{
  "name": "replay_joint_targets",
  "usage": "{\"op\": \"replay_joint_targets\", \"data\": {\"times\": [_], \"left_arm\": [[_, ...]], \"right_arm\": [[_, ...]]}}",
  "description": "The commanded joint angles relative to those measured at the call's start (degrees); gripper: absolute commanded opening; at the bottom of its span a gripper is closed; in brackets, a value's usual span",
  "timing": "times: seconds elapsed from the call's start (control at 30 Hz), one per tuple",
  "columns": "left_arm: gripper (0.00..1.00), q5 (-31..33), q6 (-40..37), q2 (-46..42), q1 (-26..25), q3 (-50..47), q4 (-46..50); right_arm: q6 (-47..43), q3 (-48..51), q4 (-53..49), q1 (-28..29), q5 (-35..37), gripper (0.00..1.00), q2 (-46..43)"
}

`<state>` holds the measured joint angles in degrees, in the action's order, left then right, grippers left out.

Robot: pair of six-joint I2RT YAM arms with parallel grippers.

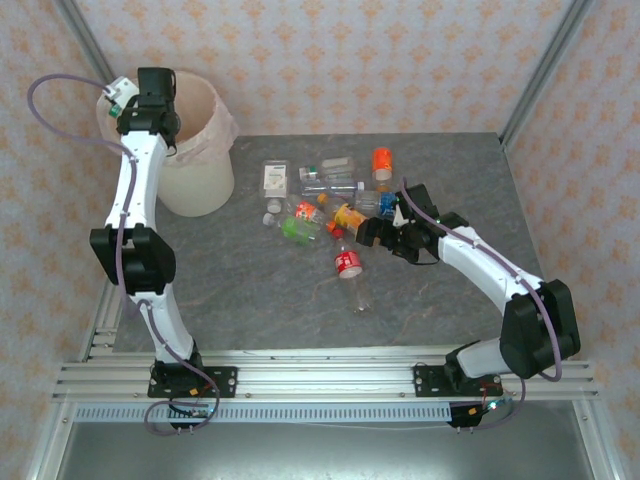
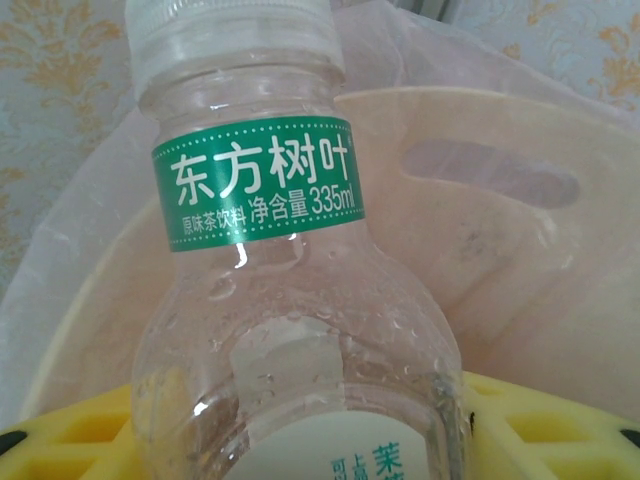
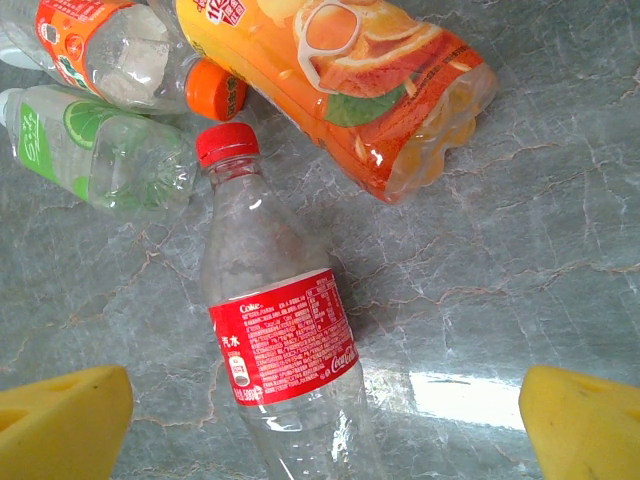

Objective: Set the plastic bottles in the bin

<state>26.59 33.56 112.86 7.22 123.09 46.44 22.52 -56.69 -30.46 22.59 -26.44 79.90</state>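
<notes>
One clear, round-shouldered bottle [image 2: 290, 300] sits gripped in the left tool [image 2: 300, 450] while the right tool [image 3: 320, 425] gapes wide

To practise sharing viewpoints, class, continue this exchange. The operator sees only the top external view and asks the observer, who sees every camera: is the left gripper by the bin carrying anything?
Observer: Yes. The left gripper holds a clear green-label bottle with a white cap.
Operator: Is it above the bin?
Observer: The wrist camera shows the bag-lined inside of the bin right behind that bottle.
Operator: What about the right gripper?
Observer: The right gripper is open. A red-label bottle lies on the table between its yellow fingertips.
</notes>
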Motion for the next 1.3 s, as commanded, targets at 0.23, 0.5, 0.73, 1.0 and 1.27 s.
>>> {"op": "replay_joint_targets", "data": {"times": [0.23, 0.5, 0.73, 1.0, 1.27], "left_arm": [[0.75, 4.92, 3.92, 8.9, 0.6, 14.28, 14.23], [0.85, 1.99, 6.42, 7.08, 0.51, 14.33, 13.43], [0.93, -5.07, 4.99, 3.85, 0.45, 12.57, 9.44], [1.0, -15.03, 5.71, 1.34, -0.5, 12.52, 5.39], [1.0, -22.85, 3.23, -1.24, -7.38, 11.56, 0.76]], "right_arm": [[0.54, 0.35, -1.18, 0.43, -0.39, 0.99, 0.26], [-0.16, 1.14, -1.27, 0.38, 0.05, 0.99, -0.1], [-1.02, 0.55, -1.27, 0.36, -0.24, 0.99, 0.57], [-1.38, 0.91, -0.45, 0.36, 0.97, 0.99, 1.07], [-7.12, 0.68, 0.4, 0.39, 4.26, 0.99, 1.07]]}}
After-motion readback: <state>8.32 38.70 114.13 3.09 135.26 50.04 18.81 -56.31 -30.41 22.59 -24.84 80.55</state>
